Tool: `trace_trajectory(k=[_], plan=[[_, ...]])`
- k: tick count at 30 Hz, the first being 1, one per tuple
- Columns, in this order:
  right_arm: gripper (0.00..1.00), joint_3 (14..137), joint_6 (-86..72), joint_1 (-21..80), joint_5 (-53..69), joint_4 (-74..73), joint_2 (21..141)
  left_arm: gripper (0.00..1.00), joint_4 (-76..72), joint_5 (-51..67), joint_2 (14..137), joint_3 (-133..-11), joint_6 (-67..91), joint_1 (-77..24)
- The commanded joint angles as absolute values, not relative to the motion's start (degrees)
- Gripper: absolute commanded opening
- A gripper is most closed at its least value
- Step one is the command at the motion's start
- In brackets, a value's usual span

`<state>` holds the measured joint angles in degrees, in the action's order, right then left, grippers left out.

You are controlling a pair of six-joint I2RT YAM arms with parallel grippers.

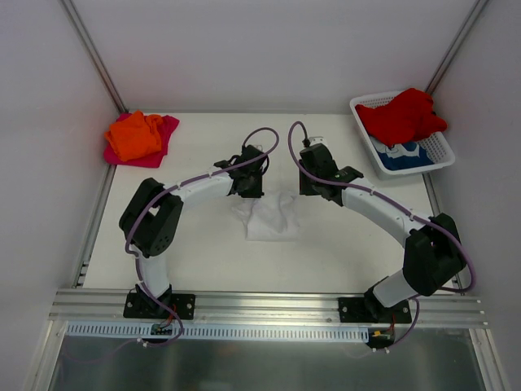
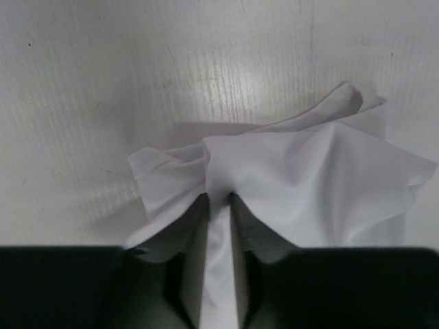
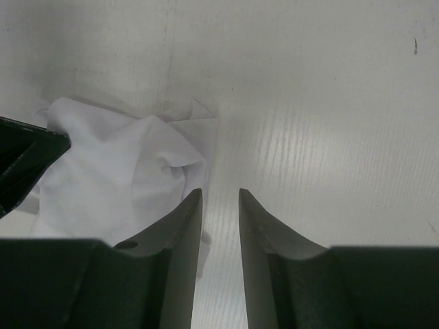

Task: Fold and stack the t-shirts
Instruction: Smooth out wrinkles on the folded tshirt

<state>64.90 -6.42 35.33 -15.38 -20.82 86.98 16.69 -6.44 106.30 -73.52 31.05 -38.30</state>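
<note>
white t-shirt lies bunched at the centre of the table; left gripper clamps a fold, right gripper slightly parted, empty, just beside it. right should grip the opposite edge, then both spread it flat.

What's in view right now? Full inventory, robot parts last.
white t-shirt: 1, white, crumpled at table centre
orange t-shirt: 1, orange, far-left corner, on the magenta-pink one
magenta-pink t-shirt: 1, magenta-pink, far-left corner
red t-shirt: 1, red, heaped in basket
blue-and-white t-shirt: 1, blue and white, in basket under the red
basket: 1, white mesh, far-right corner
table: 1, white
left gripper: 1, black, pinching white t-shirt
right gripper: 1, black, open, over bare table
</note>
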Motion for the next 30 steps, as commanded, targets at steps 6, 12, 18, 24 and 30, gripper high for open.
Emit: trace_trajectory(k=[6, 12, 18, 24, 30], plan=[[0.30, 64.34, -6.86, 35.07, -14.50, -20.04, 84.11, 0.00, 16.79, -6.68, 106.26, -75.76, 31.03, -38.85], [0.30, 64.07, -6.77, 34.98, -14.50, -19.86, 84.29, 0.00, 16.79, -7.82, 103.54, -73.83, 31.03, -38.94], [0.29, 64.07, -7.03, 35.07, -13.98, -19.25, 84.72, 0.00, 16.79, -10.28, 95.65, -69.53, 32.17, -39.11], [0.28, 64.07, -7.38, 35.16, -13.18, -18.63, 85.25, 0.00, 17.31, -13.62, 88.25, -65.13, 33.05, -39.37], [0.28, 64.34, -7.73, 35.33, -12.39, -18.46, 85.34, 0.00, 18.54, -14.06, 87.80, -63.37, 34.80, -39.38]])
